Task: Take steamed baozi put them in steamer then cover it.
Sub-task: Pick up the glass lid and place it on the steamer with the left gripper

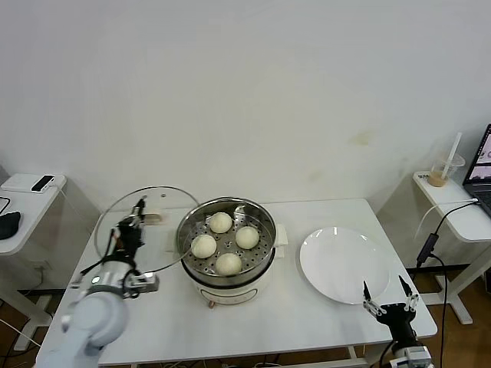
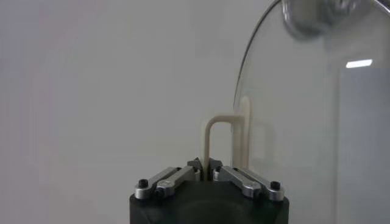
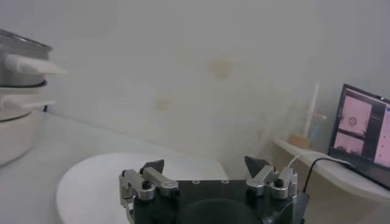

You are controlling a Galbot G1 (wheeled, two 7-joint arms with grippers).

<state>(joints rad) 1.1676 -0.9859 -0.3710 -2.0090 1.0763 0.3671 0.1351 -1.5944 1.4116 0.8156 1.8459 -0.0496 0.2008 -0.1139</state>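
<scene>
cream-white buns (image 1: 225, 244), all four, sit in the steel steamer (image 1: 259, 222) mid-table, so only covering remains. the left gripper (image 1: 138, 216) pinches the glass lid (image 1: 126, 224) by its handle (image 2: 220, 139), tilted just left of the pot; it must swing right and level. the right gripper (image 1: 389, 298) waits open near the white plate (image 1: 341, 264).

The left gripper (image 1: 140, 208) is raised with fingers clamped shut, while the right gripper (image 1: 388, 296) hangs low, fingers spread.

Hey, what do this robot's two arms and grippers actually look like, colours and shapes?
The left arm has a rounded light-grey shell. Its left gripper is black with thin black fingers and silver metal linkage bars fixed by black screws on a black block. The right gripper looks the same: black block, silver linkages, pointed black fingertips.
</scene>
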